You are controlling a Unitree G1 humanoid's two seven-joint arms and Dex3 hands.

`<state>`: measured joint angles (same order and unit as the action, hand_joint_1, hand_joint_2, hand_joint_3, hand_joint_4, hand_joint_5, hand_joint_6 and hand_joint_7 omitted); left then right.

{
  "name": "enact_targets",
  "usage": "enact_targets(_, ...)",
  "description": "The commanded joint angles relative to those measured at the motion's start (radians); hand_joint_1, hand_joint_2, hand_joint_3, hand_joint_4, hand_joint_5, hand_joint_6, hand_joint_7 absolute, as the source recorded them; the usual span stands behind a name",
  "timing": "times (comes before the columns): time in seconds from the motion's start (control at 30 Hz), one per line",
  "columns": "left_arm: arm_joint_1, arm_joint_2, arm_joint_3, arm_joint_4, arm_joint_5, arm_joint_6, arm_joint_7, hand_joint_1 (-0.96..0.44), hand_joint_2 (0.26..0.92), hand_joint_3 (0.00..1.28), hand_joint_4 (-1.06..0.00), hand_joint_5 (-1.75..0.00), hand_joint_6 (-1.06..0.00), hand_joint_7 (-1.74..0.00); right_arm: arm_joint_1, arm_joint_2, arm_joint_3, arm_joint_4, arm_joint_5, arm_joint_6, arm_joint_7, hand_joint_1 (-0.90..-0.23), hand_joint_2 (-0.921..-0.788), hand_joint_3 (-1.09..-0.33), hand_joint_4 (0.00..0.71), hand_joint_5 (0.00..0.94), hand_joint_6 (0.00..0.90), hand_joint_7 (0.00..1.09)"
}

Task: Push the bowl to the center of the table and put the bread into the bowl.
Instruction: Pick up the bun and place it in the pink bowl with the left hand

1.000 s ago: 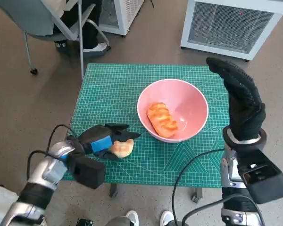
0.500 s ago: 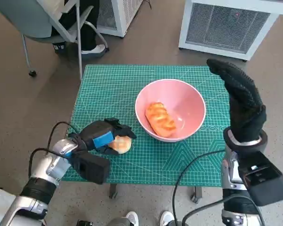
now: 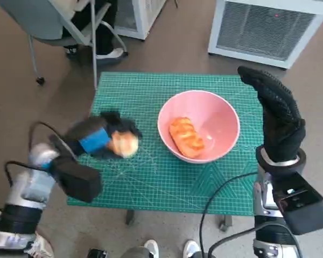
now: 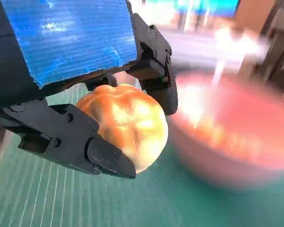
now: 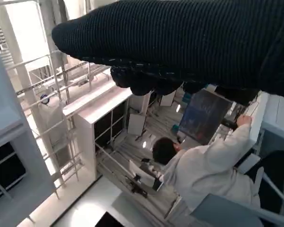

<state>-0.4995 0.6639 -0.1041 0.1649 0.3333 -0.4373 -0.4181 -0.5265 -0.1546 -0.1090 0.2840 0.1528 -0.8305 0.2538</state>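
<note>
Left hand (image 3: 99,138) grips a round bread roll (image 3: 123,143) between thumb and fingers (image 4: 102,156), lifted off the green mat (image 3: 151,183); the left wrist view shows the roll wrapped on both sides, so the hold looks firm. The pink bowl (image 3: 226,113) sits near the table middle, to the right of the left hand and just left of the right hand, so the push part looks done. Step in hand, judged: carry the roll over the rim and drop it in. To do it well: keep the roll level and clear of the rim, come over the bare part of the bowl, not onto the long bread (image 3: 186,137) already inside, lower before letting go so it doesn't bounce out, and don't knock the bowl off centre. Right hand (image 3: 277,115) stands upright by the bowl's right side, fingers straight and together, holding nothing; in the head view I cannot tell whether it touches the rim. Count: one bowl, two breads (one in the bowl, one in the left hand), one mat, two hands.
</note>
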Motion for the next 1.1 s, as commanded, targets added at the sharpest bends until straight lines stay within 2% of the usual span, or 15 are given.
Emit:
enact_targets(0.03, -0.067, -0.031, 0.030, -0.110, -0.011, 0.053, 0.026, 0.00, 0.914, 0.03, -0.68, -1.25, -0.75, -0.95, 0.008, 0.002, 0.002, 0.025, -0.002, 0.007, -0.002, -0.511, -0.921, -0.679, 0.381, 0.006, -0.001, 0.71)
enact_targets(0.17, -0.134, -0.079, 0.017, -0.154, 0.019, 0.091, 0.057, 0.00, 0.897, 0.01, -0.73, -1.17, -0.83, -0.89, 0.003, 0.006, 0.004, 0.028, -0.008, 0.010, -0.007, -0.507, -0.921, -0.682, 0.382, 0.007, -0.001, 0.71)
enact_targets(0.4, -0.288, -0.166, -0.066, -0.047, 0.054, 0.020, 0.085, 0.00, 0.878, 0.00, -0.78, -1.06, -0.87, -0.90, -0.002, 0.007, 0.004, 0.033, -0.009, 0.011, -0.011, -0.495, -0.921, -0.686, 0.385, 0.008, -0.001, 0.71)
enact_targets(0.6, -0.413, -0.248, -0.157, 0.148, 0.070, -0.049, 0.066, 0.00, 0.909, 0.02, -0.69, -1.15, -0.78, -1.02, -0.003, 0.008, 0.006, 0.031, -0.002, 0.015, -0.008, -0.499, -0.921, -0.686, 0.387, 0.009, -0.001, 0.70)
enact_targets(0.77, -0.490, -0.309, -0.222, 0.318, 0.089, -0.057, 0.036, 0.00, 0.919, 0.12, -0.56, -1.30, -0.63, -1.16, 0.001, 0.006, 0.005, 0.023, -0.003, 0.017, -0.009, -0.505, -0.921, -0.684, 0.388, 0.009, -0.001, 0.70)
enact_targets(0.8, -0.504, -0.316, -0.236, 0.347, 0.101, -0.057, 0.032, -0.12, 0.920, 0.18, -0.49, -1.05, -0.57, -1.27, 0.002, 0.005, 0.005, 0.020, -0.005, 0.017, -0.010, -0.506, -0.921, -0.684, 0.388, 0.009, -0.001, 0.71)
enact_targets(0.83, -0.520, -0.325, -0.254, 0.379, 0.120, -0.056, 0.032, -0.17, 0.920, 0.20, -0.49, -0.93, -0.54, -1.31, 0.004, 0.004, 0.004, 0.018, -0.007, 0.017, -0.010, -0.506, -0.921, -0.684, 0.388, 0.009, -0.001, 0.71)
enact_targets(0.87, -0.530, -0.330, -0.266, 0.401, 0.132, -0.057, 0.033, -0.18, 0.901, 0.21, -0.46, -0.70, -0.47, -1.21, 0.005, 0.003, 0.004, 0.017, -0.008, 0.016, -0.010, -0.506, -0.921, -0.684, 0.388, 0.009, -0.001, 0.71)
enact_targets(0.93, -0.551, -0.341, -0.292, 0.443, 0.168, -0.063, 0.046, -0.14, 0.889, 0.11, -0.41, -0.32, -0.43, -0.65, 0.007, 0.000, 0.002, 0.016, -0.008, 0.014, -0.009, -0.506, -0.921, -0.684, 0.389, 0.009, -0.001, 0.71)
enact_targets(0.97, -0.561, -0.349, -0.308, 0.470, 0.188, -0.069, 0.056, -0.14, 0.891, 0.09, -0.40, -0.25, -0.43, -0.55, 0.009, -0.003, 0.000, 0.015, -0.008, 0.013, -0.009, -0.506, -0.921, -0.684, 0.389, 0.009, -0.001, 0.71)
enact_targets(1.03, -0.576, -0.360, -0.330, 0.512, 0.216, -0.079, 0.071, -0.19, 0.890, 0.04, -0.31, -0.10, -0.40, -0.27, 0.015, -0.007, -0.002, 0.007, -0.009, 0.013, -0.009, -0.507, -0.921, -0.683, 0.386, 0.008, -0.001, 0.71)
enact_targets(1.1, -0.587, -0.372, -0.344, 0.550, 0.232, -0.088, 0.080, -0.23, 0.890, 0.02, -0.25, -0.05, -0.37, -0.16, 0.022, -0.009, -0.004, -0.003, -0.014, 0.013, -0.012, -0.508, -0.921, -0.681, 0.384, 0.007, -0.001, 0.71)
